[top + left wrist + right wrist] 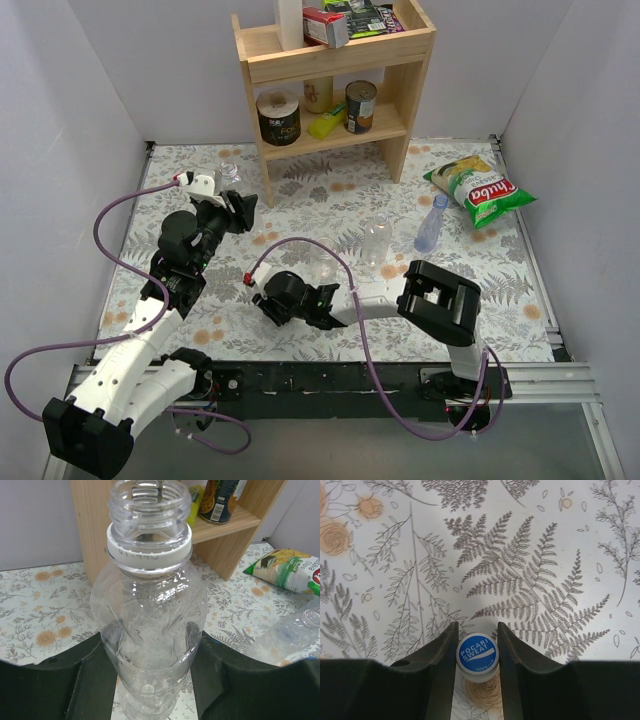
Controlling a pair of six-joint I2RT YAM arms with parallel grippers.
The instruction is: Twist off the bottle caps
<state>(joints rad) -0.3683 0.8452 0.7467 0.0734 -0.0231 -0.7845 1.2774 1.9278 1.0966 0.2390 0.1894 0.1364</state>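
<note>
My left gripper (152, 652) is shut on a colourless wide-mouthed bottle (149, 605) and holds it upright. Its mouth is open, with a white ring under the thread. In the top view this gripper (236, 200) is at the back left, by the bottle (228, 174). My right gripper (477, 642) is shut on a blue cap (477, 656) marked POCARI SWEAT, just above the cloth; in the top view it (292, 310) is at the front centre. Two colourless bottles (378, 240) (322, 262) stand mid-table. A blue-tinted bottle (431, 222) stands to the right.
A wooden shelf (335, 80) stands at the back with tin cans (361, 105) and a yellow bottle (326, 122). A green snack bag (480, 188) lies at the back right. White walls close in both sides.
</note>
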